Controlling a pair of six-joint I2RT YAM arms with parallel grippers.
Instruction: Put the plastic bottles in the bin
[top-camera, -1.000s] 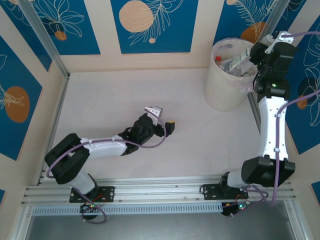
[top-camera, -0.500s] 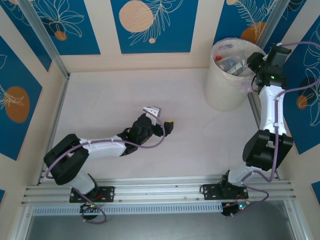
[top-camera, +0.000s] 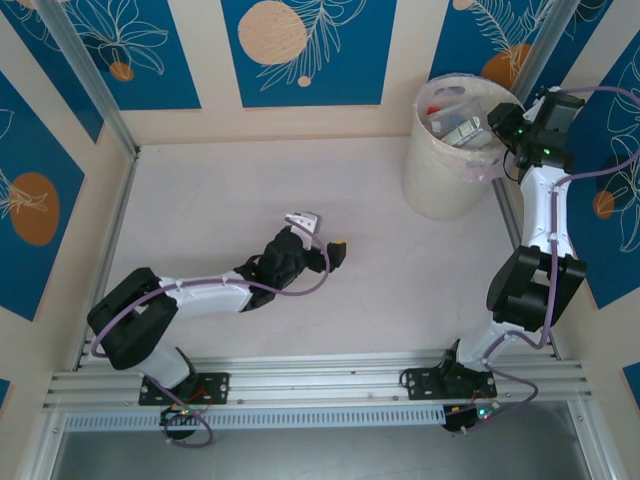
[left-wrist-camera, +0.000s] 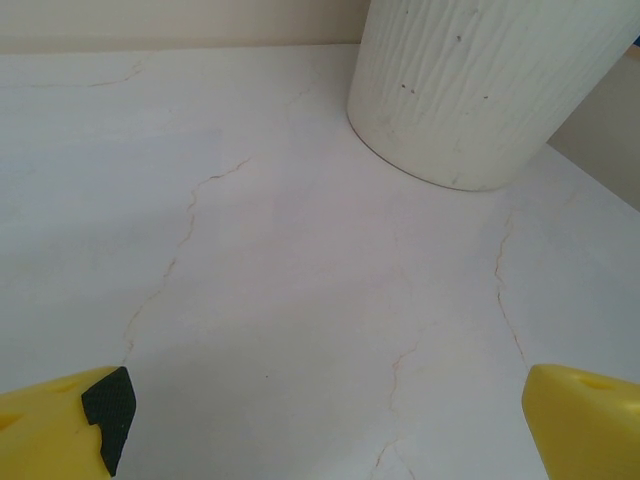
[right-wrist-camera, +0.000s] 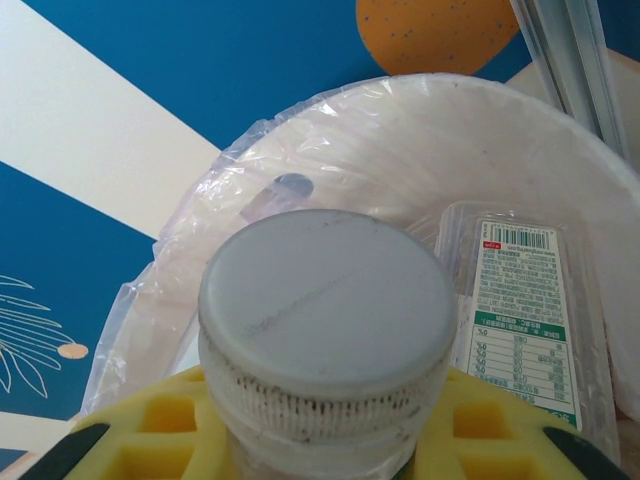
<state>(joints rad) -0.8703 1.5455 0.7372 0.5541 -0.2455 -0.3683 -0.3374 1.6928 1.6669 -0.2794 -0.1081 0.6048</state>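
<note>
— We see the bin (top-camera: 435, 185) as off-white with fine vertical ribbing, on a pale table (top-camera: 250, 190) veined with thin cracks.
— We agree; the far wall panels (top-camera: 300, 50) are blue with orange discs and leaf outlines, the bottle (right-wrist-camera: 325, 320) cap greyish white.

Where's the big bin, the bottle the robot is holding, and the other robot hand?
bin (top-camera: 440, 185), top view, on its outer wall.
bottle (right-wrist-camera: 325, 300), right wrist view, on the flat top of its pale cap.
left gripper (top-camera: 326, 235), top view, midway between its open fingertips.
</note>
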